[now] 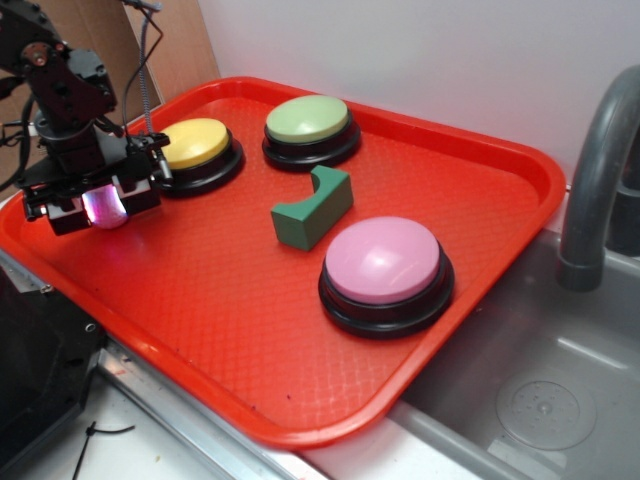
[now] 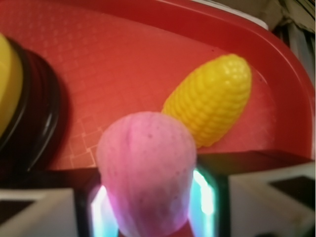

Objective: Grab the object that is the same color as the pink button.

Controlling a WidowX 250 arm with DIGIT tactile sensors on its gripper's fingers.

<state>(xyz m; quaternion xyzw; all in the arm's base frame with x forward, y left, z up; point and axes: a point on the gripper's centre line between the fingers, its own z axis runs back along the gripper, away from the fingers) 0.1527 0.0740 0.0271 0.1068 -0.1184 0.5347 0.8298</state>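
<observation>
The small pink object [image 1: 104, 208] sits between my gripper's fingers at the left edge of the red tray [image 1: 250, 300]. My gripper [image 1: 95, 205] is shut on it. In the wrist view the pink object [image 2: 147, 173] fills the gap between the two glowing pads [image 2: 203, 192], and its rounded, speckled top sticks out past them. The pink button [image 1: 383, 260], a big dome on a black base, stands on the right half of the tray, far from my gripper.
A yellow button [image 1: 195, 143] stands just right of my gripper, and a green button [image 1: 307, 118] is behind it. A dark green notched block [image 1: 312, 210] lies mid-tray. A yellow corn piece [image 2: 210, 98] lies by the tray rim. A grey faucet [image 1: 595, 170] and sink [image 1: 540, 400] are at the right.
</observation>
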